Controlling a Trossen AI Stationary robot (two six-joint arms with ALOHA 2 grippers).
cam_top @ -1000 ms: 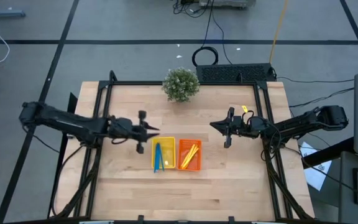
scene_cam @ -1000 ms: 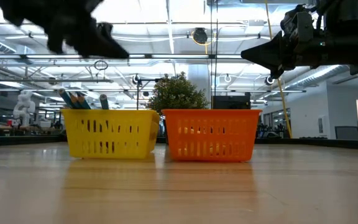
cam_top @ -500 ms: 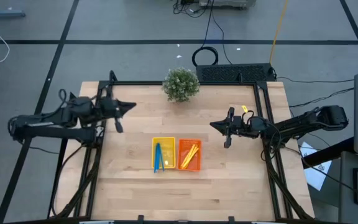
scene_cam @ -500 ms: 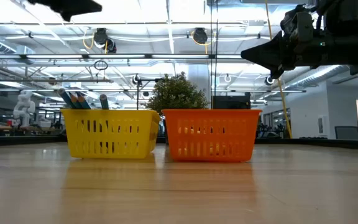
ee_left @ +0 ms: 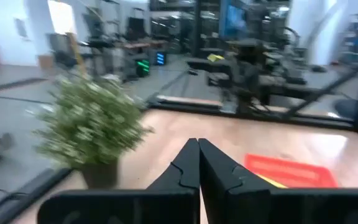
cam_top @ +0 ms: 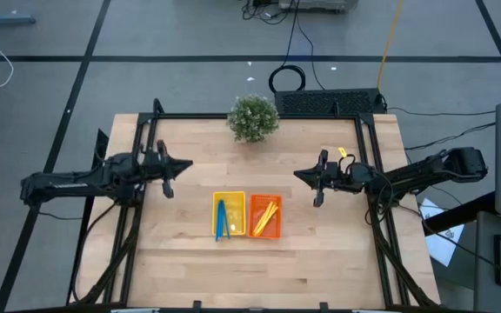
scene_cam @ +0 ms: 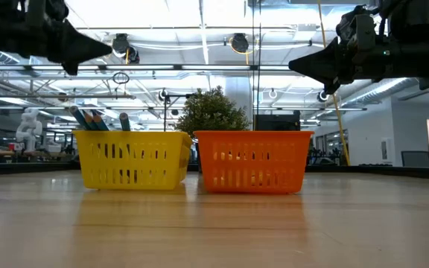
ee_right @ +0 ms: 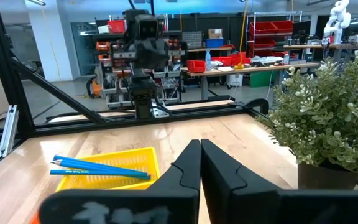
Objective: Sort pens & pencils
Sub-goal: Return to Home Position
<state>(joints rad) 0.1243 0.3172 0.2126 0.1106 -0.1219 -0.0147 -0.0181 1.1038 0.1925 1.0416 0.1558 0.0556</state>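
Blue pencils (cam_top: 220,219) lie in the yellow bin (cam_top: 230,197) and yellow pens (cam_top: 266,216) in the orange bin (cam_top: 277,202), the two bins standing side by side, just touching or nearly so, in the middle of the table (cam_top: 320,256). No loose stick shows on the wood in the high view, nor in the low view in front of the bins. By that I judge the sorting itself done: each colour is in its own bin and nothing is left to pick up. What remains, by my reading, is only for the arms to park.

In the yellow bin the pencils lie lengthwise, close together. From table height their ends stand above the rim at one corner, so they lean on the wall and do not lie flat. I cannot count them with certainty. In the orange bin the pens lie slanted across the floor, crossing or touching one another. From table height none rises above that rim.

The left gripper (cam_top: 181,164) hangs above the table's left part, well apart from the yellow bin, and its fingers are pressed together with nothing between them. The right gripper (cam_top: 303,176) waits above the right part, well apart from the orange bin, its fingers also together and bare. A plant (cam_top: 253,117) stands at the far edge, clear of both arms.
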